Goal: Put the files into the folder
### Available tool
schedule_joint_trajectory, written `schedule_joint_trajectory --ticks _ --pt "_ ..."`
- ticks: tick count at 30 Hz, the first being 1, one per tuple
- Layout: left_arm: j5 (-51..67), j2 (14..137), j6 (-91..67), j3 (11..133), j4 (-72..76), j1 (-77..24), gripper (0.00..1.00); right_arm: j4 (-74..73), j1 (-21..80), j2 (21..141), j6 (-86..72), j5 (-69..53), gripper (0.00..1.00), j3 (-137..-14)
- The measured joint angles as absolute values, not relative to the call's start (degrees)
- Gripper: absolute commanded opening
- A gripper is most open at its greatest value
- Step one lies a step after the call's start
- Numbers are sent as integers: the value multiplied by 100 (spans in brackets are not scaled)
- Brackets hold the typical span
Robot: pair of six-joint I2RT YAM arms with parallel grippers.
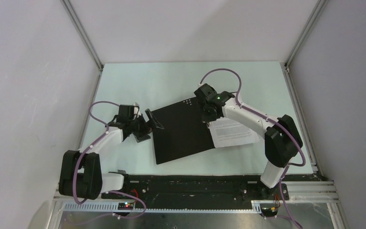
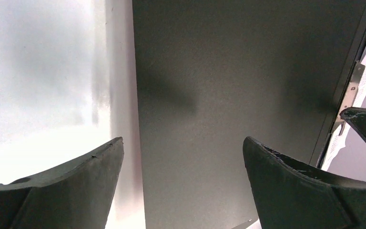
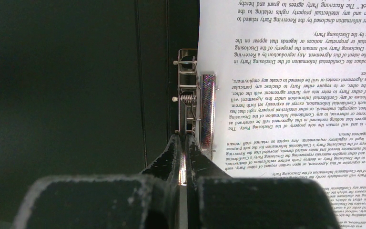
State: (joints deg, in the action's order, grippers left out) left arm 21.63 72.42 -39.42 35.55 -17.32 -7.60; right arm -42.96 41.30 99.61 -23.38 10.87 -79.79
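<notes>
- Pale table (image 1: 138, 81), white walls (image 1: 28, 71) around us.
- Our left gripper (image 2: 182, 139) gapes over the folder (image 1: 183, 131).
- Right wrist view alone shows our right gripper (image 3: 182, 138) pinching its metal clip (image 3: 190, 95).

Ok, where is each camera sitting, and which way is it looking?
Top external: above, behind the arms, looking down at the table; both arms show.
Left wrist: on the left arm, facing across the folder; open left gripper shows.
Right wrist: on the right arm, facing the metal clip and files; shut right gripper shows.
All three see the folder.
</notes>
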Motion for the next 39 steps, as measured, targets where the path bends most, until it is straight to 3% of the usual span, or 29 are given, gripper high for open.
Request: schedule_joint_trajectory --ticks 23,39 --pt "2976 7332 -4742 3415 -646 -751 100 -4366 3791 9813 -2351 849 0 -8123" --pt "3186 5739 -5100 3830 -696 -738 100 -3686 4198 10130 -2886 733 0 -7754"
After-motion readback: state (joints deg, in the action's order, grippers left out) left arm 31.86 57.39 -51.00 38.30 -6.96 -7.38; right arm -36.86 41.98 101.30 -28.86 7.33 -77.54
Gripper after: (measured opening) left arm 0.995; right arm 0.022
